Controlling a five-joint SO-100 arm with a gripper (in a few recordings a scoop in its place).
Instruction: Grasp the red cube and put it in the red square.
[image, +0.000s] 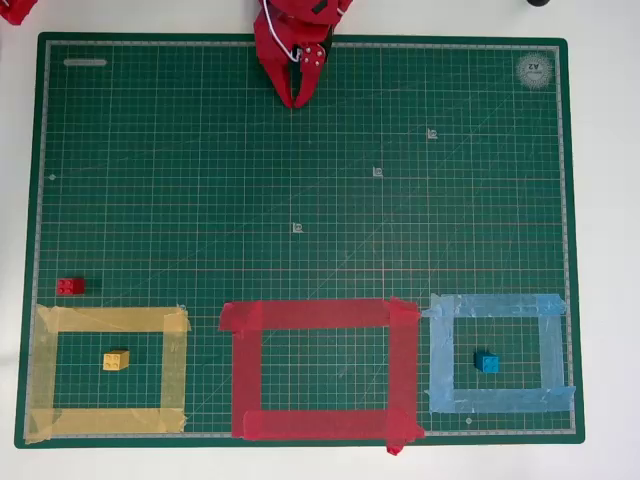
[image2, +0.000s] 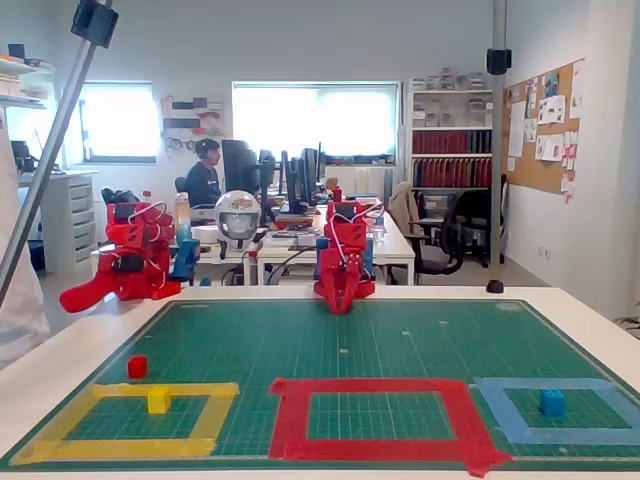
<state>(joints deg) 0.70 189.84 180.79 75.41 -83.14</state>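
The red cube (image: 70, 286) is sitting on the green cutting mat (image: 300, 180) near the mat's left edge in the overhead view, just above the top strip of the yellow tape outline (image: 108, 320) and outside it, touching no tape. In the fixed view the red cube (image2: 138, 367) is lying just behind the far left corner of the yellow tape outline (image2: 130, 390). The red square (image: 320, 314) is lying to the right of the yellow outline, at the middle of the mat's lower edge in the overhead view, well apart from the cube, and its inside is showing bare mat. In the fixed view the red square (image2: 375, 385) is sitting between the yellow outline and the light blue tape outline (image2: 560, 435). A yellow block (image: 116, 360) is resting inside the yellow outline, and a blue block (image: 487, 363) is resting inside the light blue tape outline (image: 497, 306). The red arm's hand (image: 297, 100) is pointing down at the top middle of the mat, far from the cube, its fingers looking drawn together and gripping nothing. In the fixed view the hand (image2: 340, 308) is resting on the mat, just inside its far edge
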